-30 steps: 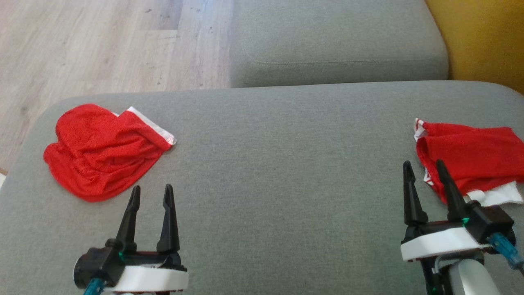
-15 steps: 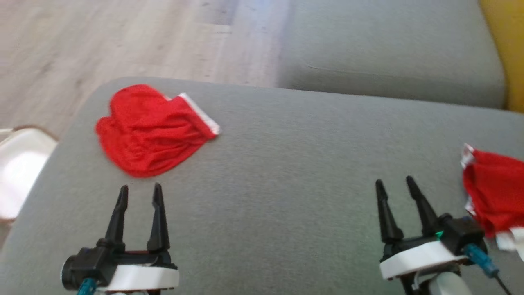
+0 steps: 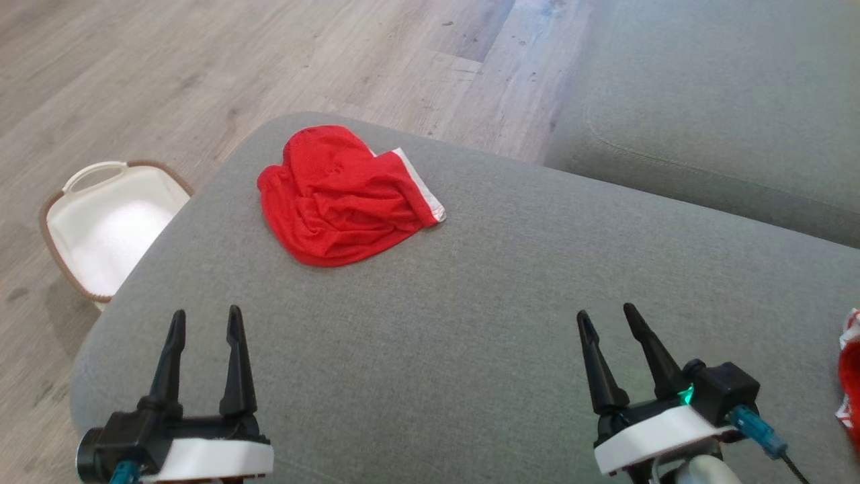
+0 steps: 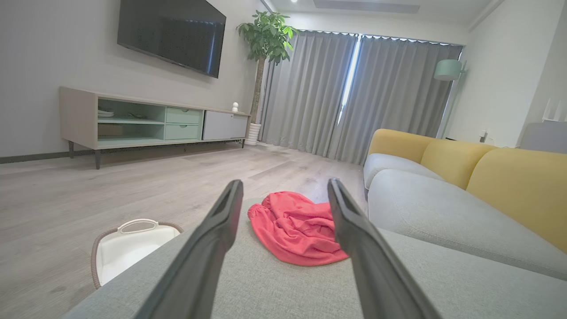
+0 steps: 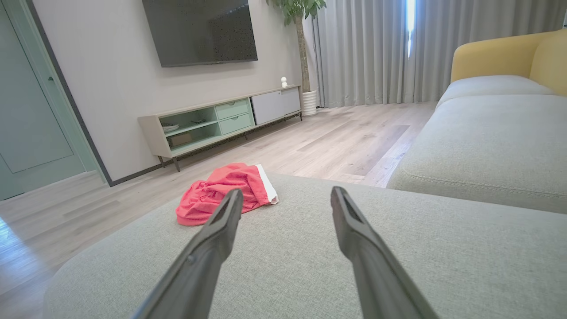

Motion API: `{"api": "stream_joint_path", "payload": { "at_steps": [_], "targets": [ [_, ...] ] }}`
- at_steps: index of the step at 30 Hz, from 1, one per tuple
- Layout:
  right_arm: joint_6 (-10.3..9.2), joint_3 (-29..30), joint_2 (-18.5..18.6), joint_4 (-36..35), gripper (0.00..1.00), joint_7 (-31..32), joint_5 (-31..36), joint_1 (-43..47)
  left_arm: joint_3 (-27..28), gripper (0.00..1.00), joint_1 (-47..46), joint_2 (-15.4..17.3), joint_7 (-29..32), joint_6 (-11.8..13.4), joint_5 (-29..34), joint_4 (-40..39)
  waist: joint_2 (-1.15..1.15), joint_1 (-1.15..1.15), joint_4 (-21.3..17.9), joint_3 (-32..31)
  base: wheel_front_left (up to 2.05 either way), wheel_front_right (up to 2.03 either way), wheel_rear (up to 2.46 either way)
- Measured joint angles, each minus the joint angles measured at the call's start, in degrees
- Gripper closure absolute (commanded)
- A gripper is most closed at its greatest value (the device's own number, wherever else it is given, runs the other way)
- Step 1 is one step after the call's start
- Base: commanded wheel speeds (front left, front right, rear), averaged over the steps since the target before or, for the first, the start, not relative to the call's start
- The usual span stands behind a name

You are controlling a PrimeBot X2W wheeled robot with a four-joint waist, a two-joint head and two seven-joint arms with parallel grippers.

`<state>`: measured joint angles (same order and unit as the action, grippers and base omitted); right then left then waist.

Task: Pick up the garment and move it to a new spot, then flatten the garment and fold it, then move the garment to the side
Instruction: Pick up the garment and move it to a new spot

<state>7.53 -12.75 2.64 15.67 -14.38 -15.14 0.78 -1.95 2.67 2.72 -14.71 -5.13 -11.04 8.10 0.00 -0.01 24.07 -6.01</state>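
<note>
Lying crumpled near the far left corner of the grey cushion [image 3: 470, 323], the red garment [image 3: 342, 198] sits well ahead of the left gripper [image 3: 205, 316]. The right gripper [image 3: 603, 310] hovers well apart from it — both are spread wide and empty. That makes two red items, with a second red piece [image 3: 850, 376] at the right edge. One white basket [image 3: 114, 228] on the floor has come into view as the camera swung left. Left wrist view: the red garment [image 4: 294, 228] shows between two parted fingers [image 4: 212, 239]. Right wrist view: the red garment [image 5: 221, 190] lies beyond one fingertip — untouched.

I see soft, matt red cloth in the garment [image 3: 342, 198] at eleven o'clock, coarse grey woven fabric on the sofa cushion [image 3: 470, 323], and pale wood-grain planks on the floor [image 3: 168, 67].
</note>
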Motion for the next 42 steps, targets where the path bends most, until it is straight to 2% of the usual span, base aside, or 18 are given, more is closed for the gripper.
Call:
{"api": "stream_joint_path", "payload": {
  "at_steps": [11, 14, 17, 21, 24, 27, 30, 35, 42],
  "targets": [
    [0.0, -1.2, 0.0, 0.7, 0.0, 0.0, -0.9, 0.0, 0.5, 0.0, -0.1, 0.1, 0.0, -1.0, 1.1, 0.3, 0.0, 0.0, 0.8, 0.3, 0.0, 0.0, 0.0],
    [0.0, -0.7, 0.0, 0.7, 0.0, 0.0, -0.8, -0.1, -0.2, 0.0, -1.7, 1.1, 0.0, -1.5, 1.6, 2.5, 0.0, 0.0, 0.0, 1.1, 0.0, 0.0, 0.0],
    [0.0, 0.0, 0.0, 0.1, 0.0, 0.0, 0.4, -0.2, -3.0, 0.0, -7.3, 3.6, 0.9, -2.0, 1.7, 6.3, 0.0, 0.0, -1.0, 2.7, 0.0, 0.0, 0.0],
    [0.0, 1.0, 0.0, -1.0, 0.0, 0.0, 2.4, -2.4, -8.2, 0.0, -20.0, 6.9, 6.1, -2.0, 1.8, 10.9, 0.0, 0.02, -2.9, 6.3, 0.0, 0.0, 0.0],
    [0.01, 1.5, 0.0, -2.4, 0.0, 0.0, 3.6, -5.3, -13.8, 0.0, -29.5, 9.7, 11.3, -2.4, -1.5, 14.6, 0.0, 0.02, -4.8, 9.4, 0.0, 0.0, 0.0],
    [0.0, 1.8, 0.0, -4.1, 0.0, 0.0, 4.9, -8.3, -17.8, 0.0, -37.3, 12.0, 17.4, -2.4, -8.1, 19.2, 0.0, 0.03, -6.9, 12.9, 0.0, 0.0, 0.0],
    [0.0, 2.1, 0.1, -5.9, 0.0, 0.0, 5.1, -10.8, -22.8, 0.0, -43.1, 16.1, 22.5, -2.4, -12.5, 23.0, 0.0, 0.03, -9.4, 16.4, 0.0, 0.0, 0.0],
    [0.0, 2.9, 0.1, -8.7, 0.0, -0.1, 5.0, -13.1, -29.9, 0.0, -49.9, 21.4, 28.6, -2.4, -19.3, 27.4, 0.0, 0.03, -13.7, 21.8, 0.0, 0.0, 0.0],
    [0.01, 3.4, 0.2, -10.6, 0.0, -0.3, 5.0, -14.5, -36.3, 0.0, -54.2, 24.8, 32.8, -2.5, -25.9, 33.5, 0.0, 0.02, -18.9, 27.2, 0.0, 0.0, 0.0]
  ]
}}
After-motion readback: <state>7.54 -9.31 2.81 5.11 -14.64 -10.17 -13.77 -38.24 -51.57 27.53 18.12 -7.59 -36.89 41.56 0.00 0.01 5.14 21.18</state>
